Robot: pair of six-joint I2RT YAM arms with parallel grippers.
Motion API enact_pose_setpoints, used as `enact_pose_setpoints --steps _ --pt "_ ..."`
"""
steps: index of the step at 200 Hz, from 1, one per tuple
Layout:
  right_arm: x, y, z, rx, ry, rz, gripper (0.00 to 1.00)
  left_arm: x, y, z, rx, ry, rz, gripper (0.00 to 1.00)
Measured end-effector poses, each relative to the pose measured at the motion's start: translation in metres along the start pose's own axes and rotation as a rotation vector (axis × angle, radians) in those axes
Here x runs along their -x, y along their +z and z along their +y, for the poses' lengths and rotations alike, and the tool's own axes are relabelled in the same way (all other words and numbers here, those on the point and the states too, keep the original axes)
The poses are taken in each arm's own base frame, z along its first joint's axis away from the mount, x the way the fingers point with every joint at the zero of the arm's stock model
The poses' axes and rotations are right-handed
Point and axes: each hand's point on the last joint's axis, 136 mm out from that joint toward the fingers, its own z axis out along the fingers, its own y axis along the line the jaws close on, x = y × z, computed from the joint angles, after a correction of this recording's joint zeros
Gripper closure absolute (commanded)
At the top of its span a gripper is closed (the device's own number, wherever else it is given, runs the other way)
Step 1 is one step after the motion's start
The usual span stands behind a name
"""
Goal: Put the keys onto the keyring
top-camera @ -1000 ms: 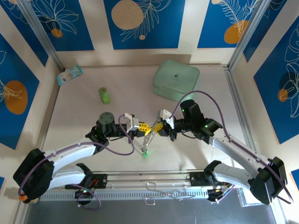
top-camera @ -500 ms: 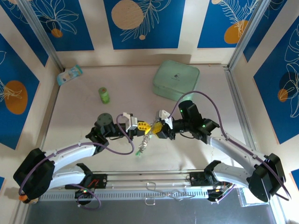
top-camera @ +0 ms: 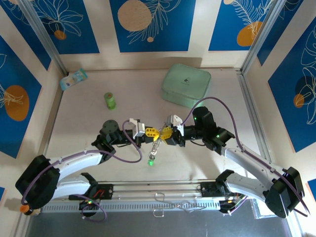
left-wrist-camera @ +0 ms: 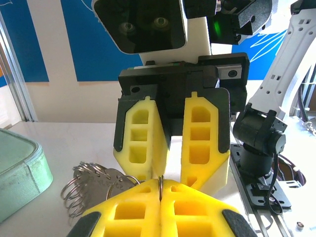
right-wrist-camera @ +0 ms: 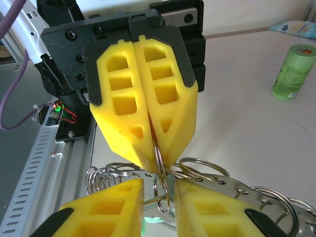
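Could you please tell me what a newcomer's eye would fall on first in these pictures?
The left end effector and right end effector meet tip to tip over mid-table. The left is shut on the wire of the silvery keyring, and the right's jaws stand apart. A green-headed key shows at the bundle's lower end. A mint-green case sits at the back, just right of centre.

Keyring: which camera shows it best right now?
Right wrist. The keyring is close up, its silvery loops sharp, one pinched between the left fingers. Left wrist catches just some loops at lower left; top external shows a small silvery dangle between the arms.
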Motion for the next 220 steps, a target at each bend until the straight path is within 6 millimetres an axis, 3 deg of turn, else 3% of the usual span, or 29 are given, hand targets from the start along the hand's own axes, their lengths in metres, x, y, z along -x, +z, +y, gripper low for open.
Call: enact_pose_setpoints --steps 23,48,57,71,85,119,220 --pt "0.003 0.001 0.001 0.006 -0.004 -0.012 0.82 0.001 0.000 0.000 0.000 -0.003 -0.005 1.00" --pt "0.005 0.001 0.001 0.006 0.004 -0.021 1.00 0.002 0.000 0.001 0.002 -0.003 -0.012 1.00" --pt "0.005 0.001 0.001 0.007 0.017 -0.020 1.00 0.002 0.000 0.001 0.005 -0.002 -0.014 1.00" --pt "0.004 0.001 0.001 0.006 0.011 -0.018 1.00 0.001 0.000 0.002 0.009 -0.004 -0.011 0.81" --pt "0.001 0.002 0.002 0.011 0.012 -0.003 1.00 -0.003 -0.001 0.004 0.019 -0.006 0.003 0.77" --pt "-0.011 0.001 -0.001 -0.004 0.005 0.092 1.00 -0.020 -0.007 0.001 0.032 -0.002 0.106 0.76" --pt "-0.025 0.007 -0.005 0.005 -0.094 0.369 1.00 -0.039 -0.011 -0.002 -0.007 0.036 0.315 0.80"
